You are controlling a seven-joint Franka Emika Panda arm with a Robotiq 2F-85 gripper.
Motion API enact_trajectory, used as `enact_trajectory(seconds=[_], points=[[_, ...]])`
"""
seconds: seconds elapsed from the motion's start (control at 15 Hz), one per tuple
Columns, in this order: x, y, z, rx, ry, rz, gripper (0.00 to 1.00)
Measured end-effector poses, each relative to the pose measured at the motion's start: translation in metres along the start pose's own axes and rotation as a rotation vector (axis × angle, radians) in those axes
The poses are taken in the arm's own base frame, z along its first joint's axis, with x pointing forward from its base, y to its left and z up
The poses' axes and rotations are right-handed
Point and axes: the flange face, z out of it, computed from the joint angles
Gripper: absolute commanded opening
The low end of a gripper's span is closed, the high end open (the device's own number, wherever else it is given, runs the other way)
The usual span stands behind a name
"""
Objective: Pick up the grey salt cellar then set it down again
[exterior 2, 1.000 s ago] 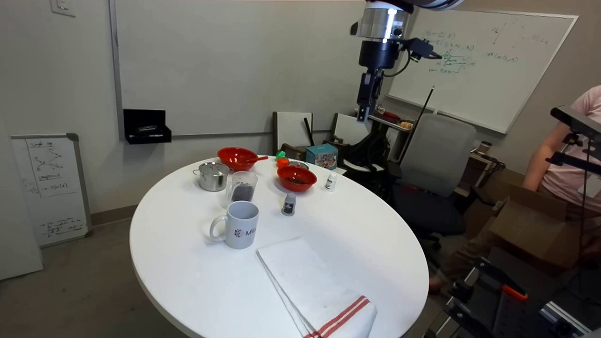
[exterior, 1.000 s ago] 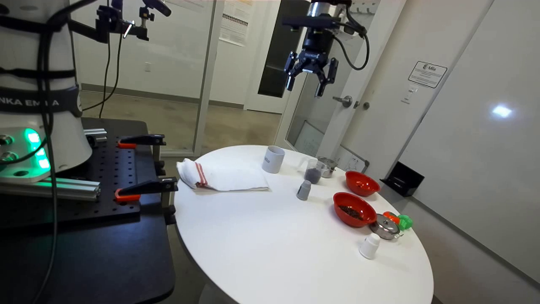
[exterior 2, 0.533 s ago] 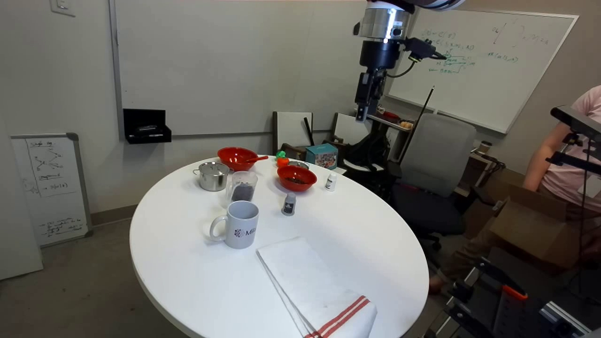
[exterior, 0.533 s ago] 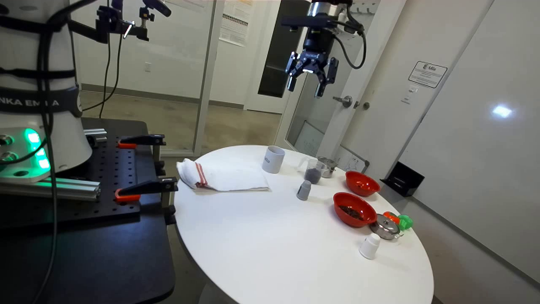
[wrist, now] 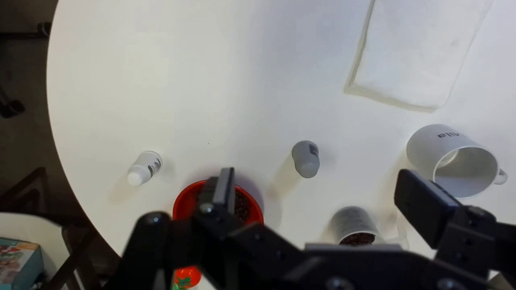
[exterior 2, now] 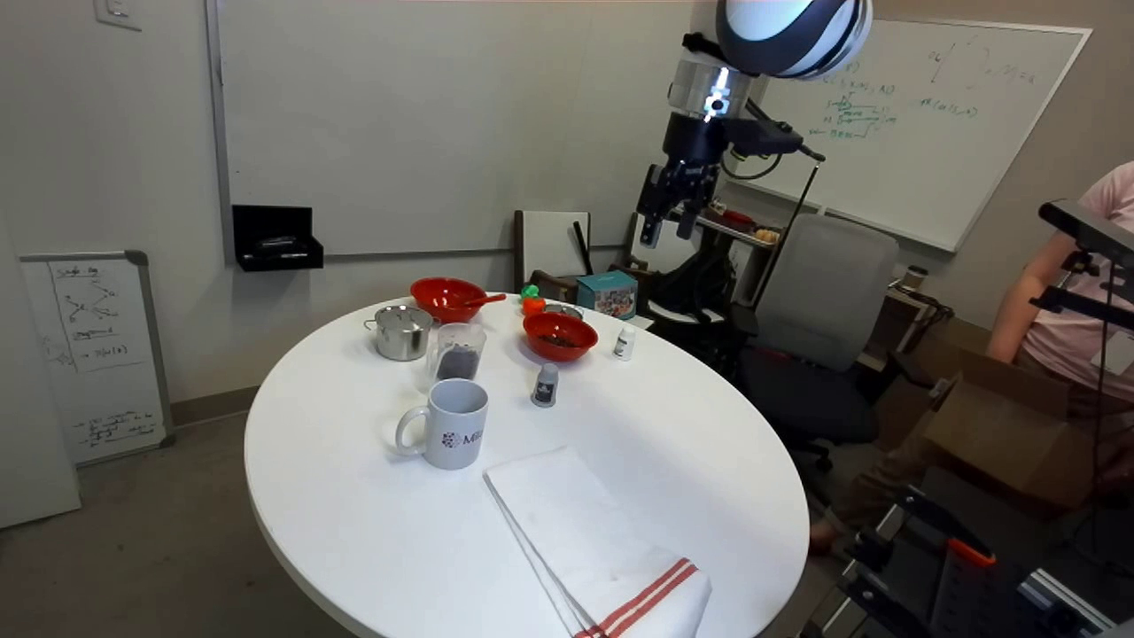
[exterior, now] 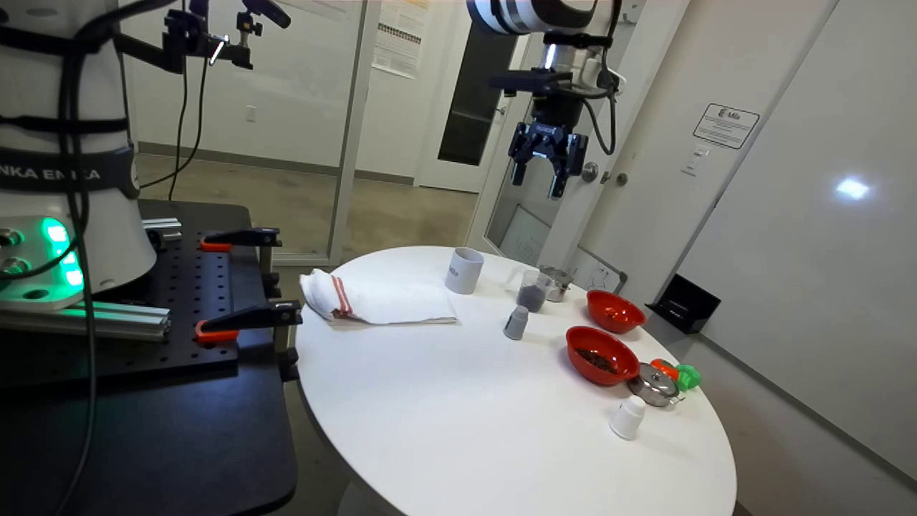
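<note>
The grey salt cellar (exterior: pixel 516 323) stands upright on the white table, and also shows in an exterior view (exterior 2: pixel 545 386). In the wrist view it (wrist: pixel 306 158) appears between and beyond the two fingers. My gripper (exterior: pixel 537 184) is open and empty, well above the table, also in an exterior view (exterior 2: pixel 668 232). Its fingers (wrist: pixel 316 181) are wide apart in the wrist view and touch nothing.
A pale mug (exterior: pixel 464 271), a clear measuring cup (exterior 2: pixel 459 354), a steel pot (exterior 2: pixel 402 333), two red bowls (exterior: pixel 600 356) (exterior: pixel 615 312), a white shaker (exterior: pixel 627 418) and a folded towel (exterior: pixel 394 301) stand or lie around the salt cellar. The table's round edge (wrist: pixel 50 108) shows.
My gripper has come down and shifted a little to the right in an exterior view, with the arm tilting. It stays open. Nothing on the table has moved.
</note>
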Motion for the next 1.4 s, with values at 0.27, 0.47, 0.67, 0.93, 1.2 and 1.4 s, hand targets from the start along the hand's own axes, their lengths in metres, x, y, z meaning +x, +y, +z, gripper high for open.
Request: enact_trajectory(seconds=[0.27, 0.47, 0.67, 0.93, 1.2, 1.4], points=[[0.037, -0.003, 0.029, 0.002, -0.008, -0.015, 1.00], [0.073, -0.011, 0.043, -0.004, -0.012, -0.048, 1.00], [0.105, -0.022, 0.051, -0.010, -0.032, -0.077, 1.00], [0.124, -0.031, 0.059, -0.013, -0.047, -0.094, 1.00], [0.123, -0.029, 0.059, -0.013, -0.048, -0.092, 1.00], [0.123, -0.028, 0.061, -0.012, -0.051, -0.082, 1.00]])
